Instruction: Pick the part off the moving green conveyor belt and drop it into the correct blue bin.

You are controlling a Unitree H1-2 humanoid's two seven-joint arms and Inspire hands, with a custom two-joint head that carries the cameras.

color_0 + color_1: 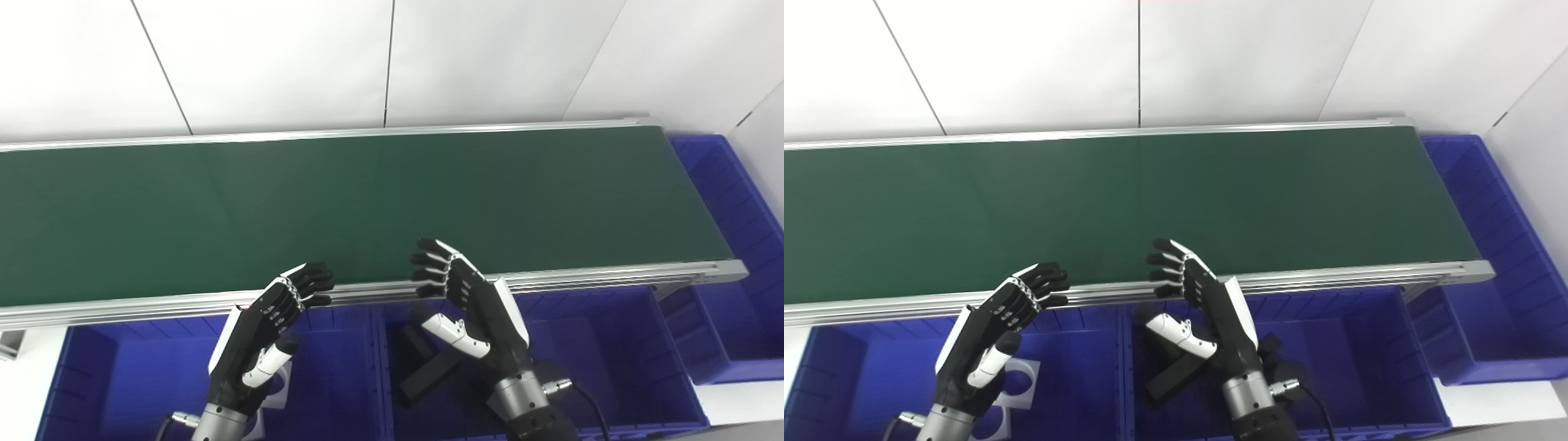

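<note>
At the far left a blue bin point(839, 373) stands below the near rail of the conveyor, and inside it lies a flat white part with round holes point(1020, 383), partly hidden by the arm; above this bin the left hand point(269, 324) is raised with the palm turned inward, its fingers point(309, 282) apart and slightly curled over the silver rail point(122, 303), and it has hold of nothing; behind the rail the green conveyor belt point(367, 202) runs across the whole width, and I can see no part lying on its surface; to the right of the middle, the right hand point(474, 300) is also raised, with its fingers point(432, 263) spread and reaching over the rail edge, the thumb pointing toward the left, and it too is empty; under it is a second blue bin point(612, 343), where black block-shaped parts point(425, 367) lie just beside the wrist; at the far right, past the end of the belt, a third blue bin point(735, 202) stands along the white wall point(490, 55).
</note>
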